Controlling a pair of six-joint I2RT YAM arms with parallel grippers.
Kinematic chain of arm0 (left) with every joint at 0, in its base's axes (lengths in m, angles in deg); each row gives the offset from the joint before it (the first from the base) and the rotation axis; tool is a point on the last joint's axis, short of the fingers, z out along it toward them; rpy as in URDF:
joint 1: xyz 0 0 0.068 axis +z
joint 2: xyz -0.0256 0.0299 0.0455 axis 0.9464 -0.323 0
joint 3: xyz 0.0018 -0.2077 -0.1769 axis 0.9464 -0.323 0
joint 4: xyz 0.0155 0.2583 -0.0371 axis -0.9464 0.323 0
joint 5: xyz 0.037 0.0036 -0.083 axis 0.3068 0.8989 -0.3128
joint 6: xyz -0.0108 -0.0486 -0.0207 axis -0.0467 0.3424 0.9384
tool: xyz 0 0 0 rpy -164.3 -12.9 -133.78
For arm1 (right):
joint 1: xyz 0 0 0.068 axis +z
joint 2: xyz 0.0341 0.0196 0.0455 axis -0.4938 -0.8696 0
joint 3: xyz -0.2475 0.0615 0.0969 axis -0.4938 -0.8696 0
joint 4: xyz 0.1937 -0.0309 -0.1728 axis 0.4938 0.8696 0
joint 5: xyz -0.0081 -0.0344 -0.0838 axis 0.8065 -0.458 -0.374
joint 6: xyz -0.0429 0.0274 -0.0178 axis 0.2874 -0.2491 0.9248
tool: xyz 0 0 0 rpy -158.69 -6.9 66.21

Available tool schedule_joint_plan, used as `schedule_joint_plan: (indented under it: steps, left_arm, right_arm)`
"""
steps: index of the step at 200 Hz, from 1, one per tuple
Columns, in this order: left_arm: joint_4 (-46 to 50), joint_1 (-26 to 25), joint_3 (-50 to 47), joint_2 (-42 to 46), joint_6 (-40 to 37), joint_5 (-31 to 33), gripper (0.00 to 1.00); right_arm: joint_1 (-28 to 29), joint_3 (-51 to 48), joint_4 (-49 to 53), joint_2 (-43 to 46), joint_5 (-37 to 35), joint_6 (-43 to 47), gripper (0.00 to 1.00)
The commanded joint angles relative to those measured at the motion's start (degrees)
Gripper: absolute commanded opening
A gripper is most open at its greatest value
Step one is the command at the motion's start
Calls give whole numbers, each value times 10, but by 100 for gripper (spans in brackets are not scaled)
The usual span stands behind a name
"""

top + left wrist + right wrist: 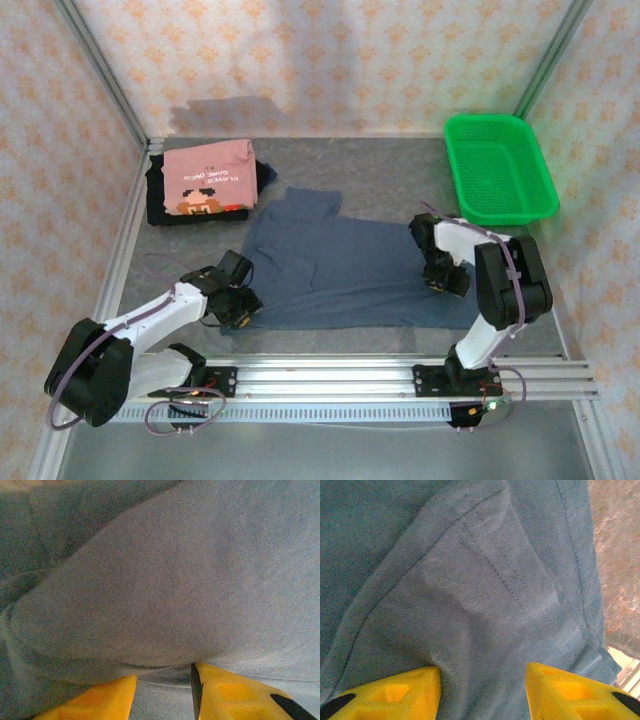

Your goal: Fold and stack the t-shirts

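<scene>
- The plain slate-blue cloth t-shirt [335, 265] is spread flat at the middle of the grey table [400, 165].
- The folded salmon-pink printed t-shirt [210, 178] is laid on top of the folded black t-shirt [160, 208]; this stack is found in the far left corner.
- The stack is placed behind and to the left of the slate-blue t-shirt, near it.
- The green rectangular plastic mesh basket [497, 168] is set in the far right corner, well apart from the stack, behind and to the right of the slate-blue t-shirt.
- The left gripper [243, 312] is lowered at the near left corner of the slate-blue t-shirt, the right gripper [450, 283] at its near right edge; the cloth lies flat between them.
</scene>
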Motion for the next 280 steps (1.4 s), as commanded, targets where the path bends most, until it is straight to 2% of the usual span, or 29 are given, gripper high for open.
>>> schedule_joint_plan:
  steps: [1,15,34,48,61,98,127,162,174,192,280]
  left_arm:
    - [104,-6,4,2,7,14,41]
    - [125,-7,47,9,-9,17,48]
    - [152,-6,143,3,-49,40,62]
    - [159,-3,234,-27,-96,55,71]
    - [172,9,331,-79,-151,57,74]
    - [192,54,588,-274,-322,43,76]
    - [226,83,775,-453,-418,9,75]
    - [269,89,962,-626,-447,11,65]
    - [284,92,1002,-669,-447,20,60]
    - [303,98,1038,-713,-444,34,58]
    - [233,112,1061,-781,-430,49,56]
  right_arm:
    - [-12,-15,12,11,-55,13,50]
    - [-12,-16,7,22,-49,10,52]
    - [-12,-14,-8,61,-18,12,57]
    - [-13,-6,-17,105,20,15,63]
    - [-12,1,-31,154,70,37,71]
    - [-10,27,-64,309,177,102,100]
    - [-10,74,-34,357,223,123,99]
    - [-11,118,4,365,237,114,99]
    - [-11,125,9,366,242,110,99]
    - [-11,130,18,366,238,108,99]
    - [-12,101,17,388,235,95,99]
